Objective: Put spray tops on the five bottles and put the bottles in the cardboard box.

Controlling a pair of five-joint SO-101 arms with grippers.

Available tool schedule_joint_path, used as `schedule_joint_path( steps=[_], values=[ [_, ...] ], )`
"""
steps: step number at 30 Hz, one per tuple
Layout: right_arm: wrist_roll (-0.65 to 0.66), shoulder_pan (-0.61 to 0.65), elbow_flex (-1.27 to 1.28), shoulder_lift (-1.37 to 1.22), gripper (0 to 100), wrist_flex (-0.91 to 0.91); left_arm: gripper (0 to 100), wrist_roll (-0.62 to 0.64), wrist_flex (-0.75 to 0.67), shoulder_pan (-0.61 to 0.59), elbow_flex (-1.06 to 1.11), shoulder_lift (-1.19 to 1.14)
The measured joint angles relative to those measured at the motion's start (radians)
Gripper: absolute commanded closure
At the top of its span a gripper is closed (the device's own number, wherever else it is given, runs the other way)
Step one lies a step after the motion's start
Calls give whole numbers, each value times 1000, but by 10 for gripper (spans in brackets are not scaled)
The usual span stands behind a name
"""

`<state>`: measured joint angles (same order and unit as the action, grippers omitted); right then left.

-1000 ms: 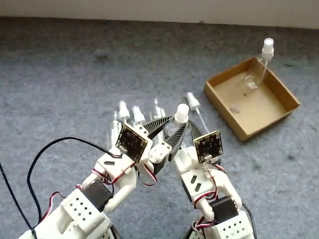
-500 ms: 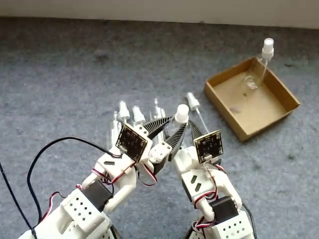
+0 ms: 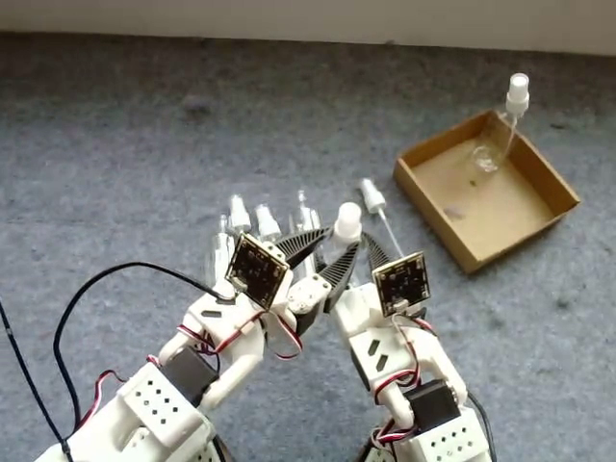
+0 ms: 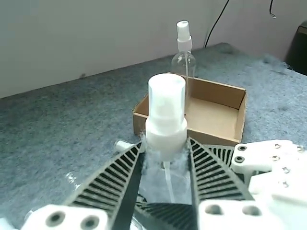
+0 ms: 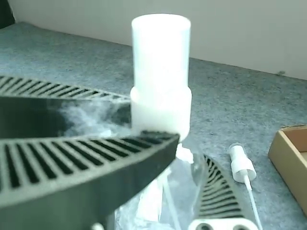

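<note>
**Stock record: two pincers at one spray bottle**

**High view**
- Item 1: a clear plastic bottle [image 3: 345, 252] fitted with a white spray top [image 3: 346, 223], upright between the two arms.
- The left pincer [image 3: 339, 243] has black ribbed fingers [image 3: 306, 241]. It is set narrow and closed on the clear plastic bottle just under the top's collar.
- The right pincer [image 3: 372, 248] is just beside the same bottle, on the side away from the left pincer. Its grip cannot be told.
- Item 2: a loose white spray top with a thin dip tube [image 3: 372, 198], lying on the grey carpet [image 3: 144, 144] just ahead of the right pincer.
- Item 3: a cluster of further clear bottles and white tops [image 3: 252, 219], near the left pincer on its outer side and partly hidden by that arm.
- Item 4: a shallow brown cardboard box [image 3: 431, 217], well apart from both pincers, out beyond the right one.
- Item 5: a second clear bottle with a white top [image 3: 517, 94], standing in the box at its far corner.

**Left wrist view**
- The left pincer [image 4: 165, 146] flanks the clear plastic bottle [image 4: 158, 184]. Both fingertips touch the base of the collar.
- A dip tube shows inside the clear body.
- The cardboard box [image 4: 241, 112] lies ahead of the pincer.
- The second clear bottle [image 4: 183, 52] stands upright at the box's far wall.

**Right wrist view**
- The white spray top [image 5: 160, 81] is close ahead.
- A black ribbed finger [image 5: 86, 163], owner undetermined, crosses in front with its tip at the collar.
- The loose white spray top [image 5: 242, 165] lies on the carpet beyond.
- A corner of the cardboard box [image 5: 290, 153] is farther off.
</note>
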<state>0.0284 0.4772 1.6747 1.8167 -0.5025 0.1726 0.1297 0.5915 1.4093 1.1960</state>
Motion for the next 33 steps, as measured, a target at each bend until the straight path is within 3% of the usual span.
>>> schedule_joint_path(
  steps=[9,16,18,24,33],
  values=[
    [2,0,0,0,925,0,915,-9,301,-6,-20,285],
    [2,0,0,0,925,0,939,-117,582,-28,-20,597],
    [2,0,0,0,925,0,1000,-121,608,-89,-20,624],
    [2,0,0,0,925,0,995,-121,617,-279,-15,612],
    [2,-63,0,2,926,0,994,-124,617,-298,201,612]
  ],
)
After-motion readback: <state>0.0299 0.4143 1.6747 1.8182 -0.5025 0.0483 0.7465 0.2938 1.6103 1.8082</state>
